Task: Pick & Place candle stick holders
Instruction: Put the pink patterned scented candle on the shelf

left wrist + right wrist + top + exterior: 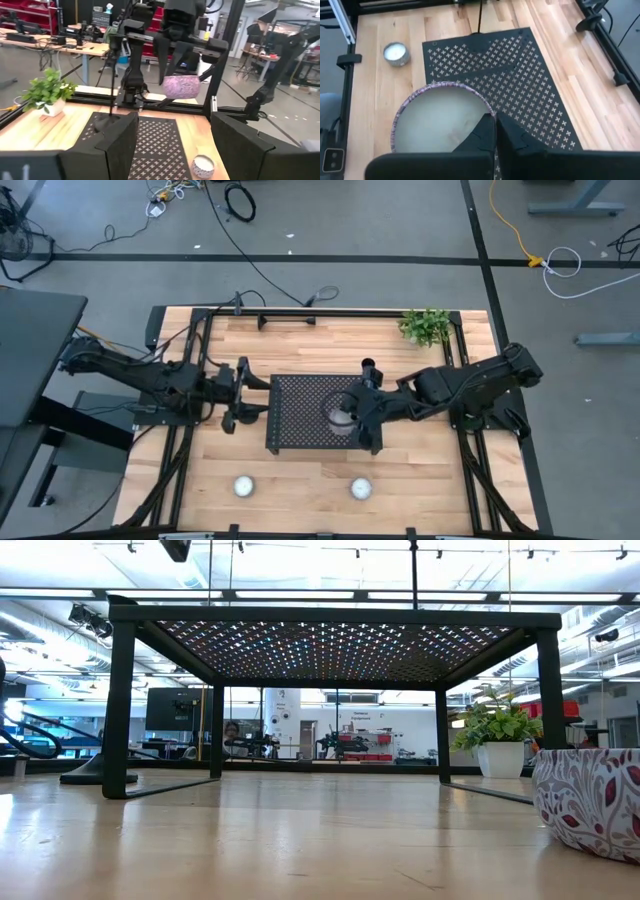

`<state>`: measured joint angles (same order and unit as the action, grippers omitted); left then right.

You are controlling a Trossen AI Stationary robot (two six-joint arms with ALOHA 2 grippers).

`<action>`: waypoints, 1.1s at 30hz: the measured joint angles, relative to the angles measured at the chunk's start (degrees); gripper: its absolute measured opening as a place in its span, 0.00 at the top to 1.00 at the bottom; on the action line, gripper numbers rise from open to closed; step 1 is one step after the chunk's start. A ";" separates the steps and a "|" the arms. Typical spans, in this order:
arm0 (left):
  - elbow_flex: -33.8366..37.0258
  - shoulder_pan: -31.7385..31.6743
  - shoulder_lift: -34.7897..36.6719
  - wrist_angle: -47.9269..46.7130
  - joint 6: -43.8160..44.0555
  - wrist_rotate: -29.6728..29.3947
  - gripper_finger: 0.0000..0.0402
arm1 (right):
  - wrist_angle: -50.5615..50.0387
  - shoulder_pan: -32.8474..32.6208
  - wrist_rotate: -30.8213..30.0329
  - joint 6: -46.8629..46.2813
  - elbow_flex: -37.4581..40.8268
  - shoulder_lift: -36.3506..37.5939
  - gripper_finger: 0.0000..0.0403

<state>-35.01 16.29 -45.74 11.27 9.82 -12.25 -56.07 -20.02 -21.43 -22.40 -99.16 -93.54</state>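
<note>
Currently holder point(111, 75) just beside left pincer point(174, 120) (fingers point(120, 145) apart).

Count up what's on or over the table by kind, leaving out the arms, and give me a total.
Patterned candle jars: 3
Black perforated tray: 1
Potted plant: 1
Candle stick holder, clearly seen: 1
Total: 6

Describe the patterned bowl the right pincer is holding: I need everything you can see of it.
The patterned bowl is round and shallow, with a pale outer wall covered in a purplish leafy print. Its inside looks filled nearly to the rim with smooth whitish wax; no wick shows. It sits level and upright, lifted in the air above the black perforated tray and touching nothing below. The right pincer is closed on its rim, one finger inside and one outside.
</note>
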 joint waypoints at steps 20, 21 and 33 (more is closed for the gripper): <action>-1.85 0.08 -3.14 0.20 1.47 1.88 0.37 | -5.27 -2.67 -1.76 -2.61 -5.32 0.11 1.00; -1.85 0.07 -3.14 0.34 1.47 1.86 0.37 | -5.34 -2.92 -2.03 -2.60 -5.91 0.10 1.00; -1.86 0.07 -4.86 3.70 1.40 1.99 0.37 | -1.04 -0.89 -2.09 0.50 -7.01 0.07 1.00</action>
<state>-36.87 16.36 -50.60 14.96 11.22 -10.26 -57.11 -20.91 -23.52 -21.90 -106.17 -93.47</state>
